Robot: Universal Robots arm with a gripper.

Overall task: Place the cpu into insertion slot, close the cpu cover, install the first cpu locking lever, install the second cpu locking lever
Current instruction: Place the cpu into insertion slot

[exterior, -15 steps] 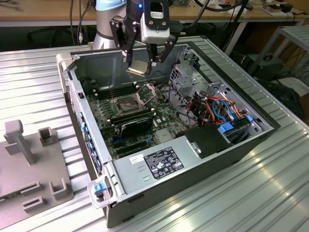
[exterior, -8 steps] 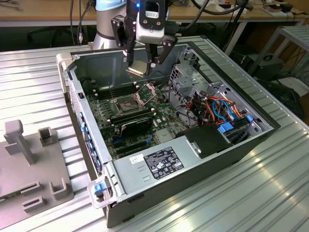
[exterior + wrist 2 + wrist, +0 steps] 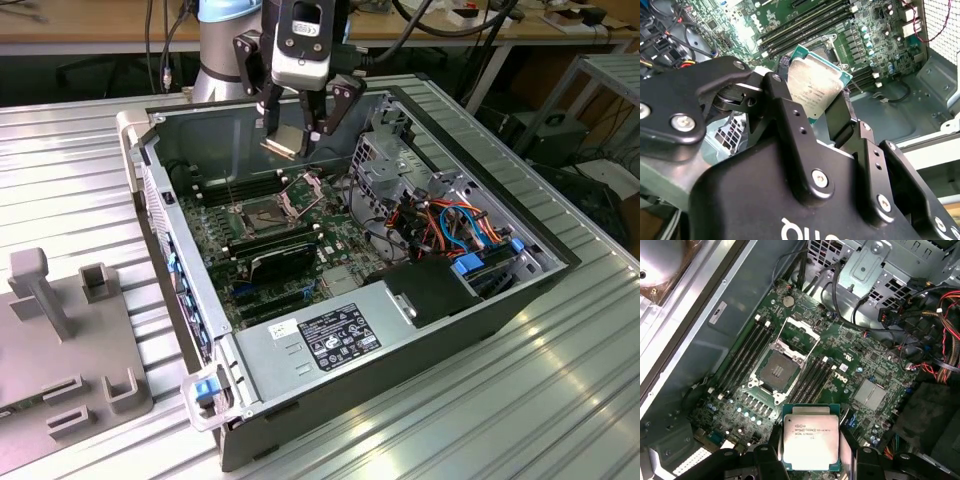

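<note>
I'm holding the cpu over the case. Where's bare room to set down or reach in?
Bare: the ribbed table at the exterior view's left of the case; the open insertion slot between the memory slots. Crowded: the cables beside the drive cage.

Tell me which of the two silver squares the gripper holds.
The green-edged cpu, pinched in the gripper above the green circuit board; the other silver square sits mounted on it.

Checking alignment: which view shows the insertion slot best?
First wrist view: the insertion slot lies bare, seen from above. The exterior view shows it slanted; in the second wrist view the cpu hides most of it.
</note>
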